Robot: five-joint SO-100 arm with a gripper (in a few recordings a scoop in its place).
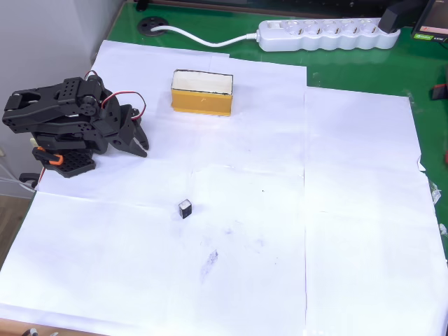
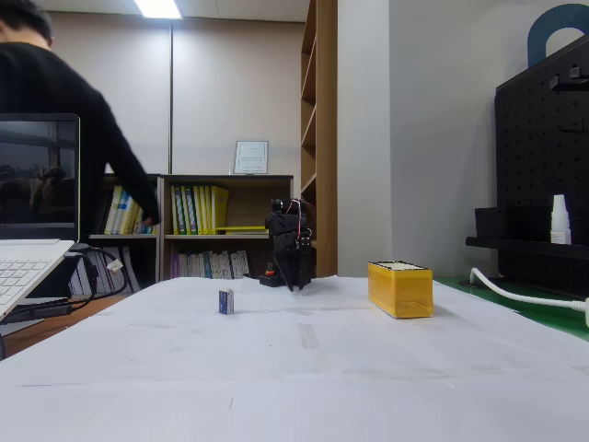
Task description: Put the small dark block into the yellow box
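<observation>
No legible writing; the small dark block (image 1: 185,208) shows a grey shiny top, the yellow box (image 1: 201,92) a cream inside, and the gripper (image 1: 140,145) is closed, empty

White paper sheets (image 1: 350,210): cover most of the green table (image 1: 336,73). White power strip (image 1: 325,33): upper right of overhead view, cable running left. Laptop (image 2: 32,212): left edge of fixed view. Bookshelf (image 2: 198,226): centre background. Black pegboard (image 2: 543,166): right edge. Person in black (image 2: 64,101): upper left.
</observation>
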